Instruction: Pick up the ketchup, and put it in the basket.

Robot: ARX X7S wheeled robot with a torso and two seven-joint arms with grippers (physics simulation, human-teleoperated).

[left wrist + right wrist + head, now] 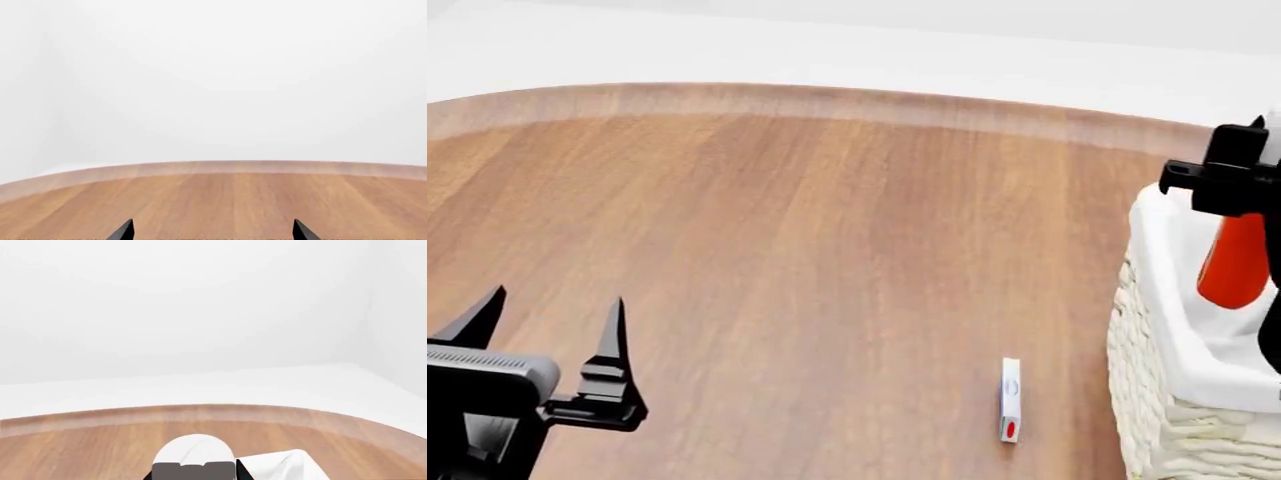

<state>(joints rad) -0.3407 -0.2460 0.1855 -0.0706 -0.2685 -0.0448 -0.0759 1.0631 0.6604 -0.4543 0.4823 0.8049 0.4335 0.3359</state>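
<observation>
The ketchup (1232,265) hangs at the right edge of the head view, its orange-red body over the basket's (1154,400) white cloth liner. My right gripper (1236,195) is shut on the bottle's upper part. In the right wrist view the white cap (193,450) sits between the jaws, with a fold of the liner (287,467) beside it. Over the near left of the wooden table (827,250), my left gripper (550,320) stands open and holds nothing. Its two dark fingertips (123,231) show wide apart above bare wood.
A small white-and-red box (1010,400) lies on the table just left of the basket. The table's curved far edge (827,100) runs across the back, with white floor and wall beyond it.
</observation>
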